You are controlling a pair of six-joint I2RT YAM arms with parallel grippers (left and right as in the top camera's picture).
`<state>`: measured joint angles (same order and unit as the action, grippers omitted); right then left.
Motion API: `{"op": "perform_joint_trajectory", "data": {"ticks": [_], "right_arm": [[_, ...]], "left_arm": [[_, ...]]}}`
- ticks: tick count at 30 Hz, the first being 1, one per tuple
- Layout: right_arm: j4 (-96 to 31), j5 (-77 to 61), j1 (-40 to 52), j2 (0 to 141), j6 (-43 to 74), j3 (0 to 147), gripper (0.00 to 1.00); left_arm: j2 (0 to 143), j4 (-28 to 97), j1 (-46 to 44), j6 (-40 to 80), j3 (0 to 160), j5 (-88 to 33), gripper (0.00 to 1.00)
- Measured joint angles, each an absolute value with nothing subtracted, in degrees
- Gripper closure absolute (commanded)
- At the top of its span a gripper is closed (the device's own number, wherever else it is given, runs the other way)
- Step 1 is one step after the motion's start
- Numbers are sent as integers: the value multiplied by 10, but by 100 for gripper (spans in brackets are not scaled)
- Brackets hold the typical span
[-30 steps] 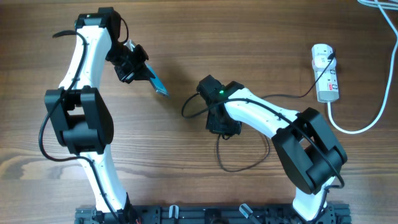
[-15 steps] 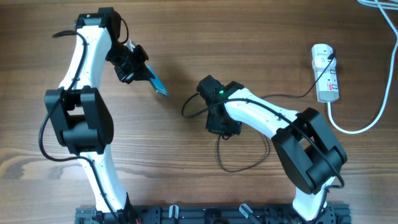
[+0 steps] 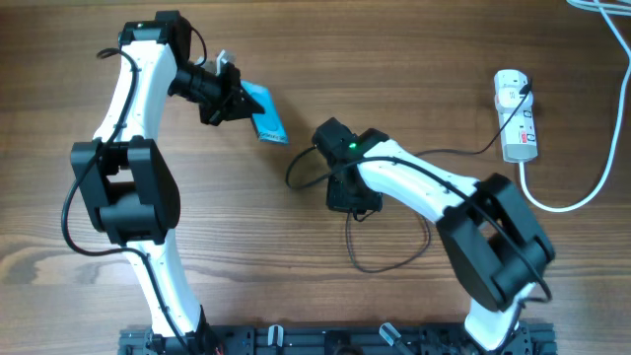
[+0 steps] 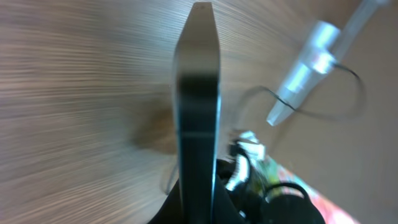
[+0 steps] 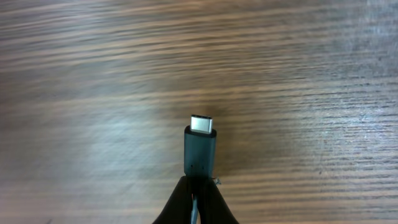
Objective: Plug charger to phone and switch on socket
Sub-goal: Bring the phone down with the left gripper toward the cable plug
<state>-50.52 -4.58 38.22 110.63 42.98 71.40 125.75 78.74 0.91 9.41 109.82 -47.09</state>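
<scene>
My left gripper (image 3: 233, 100) is shut on the phone (image 3: 264, 112) and holds it above the table, cyan screen showing. In the left wrist view the phone (image 4: 198, 93) is edge-on and blurred, rising from the jaws (image 4: 199, 196). My right gripper (image 3: 353, 200) sits right of the phone and is shut on the charger's connector tip (image 5: 200, 148), which points away from the jaws (image 5: 199, 185) over bare wood. The charger cable (image 3: 380, 264) loops under the right arm and runs to its black plug in the white socket (image 3: 517, 128) at the far right.
The socket's thick white lead (image 3: 592, 192) curves along the right edge of the table. A loop of the right arm's own cable (image 3: 294, 173) lies between the two grippers. The arm bases stand at the front edge.
My left gripper has swung right and turned with the phone, so more of the screen faces up and it is nearer the right gripper. The right arm has hardly moved.
</scene>
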Motion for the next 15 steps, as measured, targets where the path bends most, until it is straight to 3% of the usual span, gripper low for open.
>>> {"op": "perform_joint_trajectory", "data": {"ticks": [6,15], "right_arm": [[-508,-114,383,933,347,714,96],[-509,-151,383,825,320,714,96]], "left_arm": [[1258,788,-15,-44,1098,-651,96],[1190,739,-91,-101,1098,-686,96]]}}
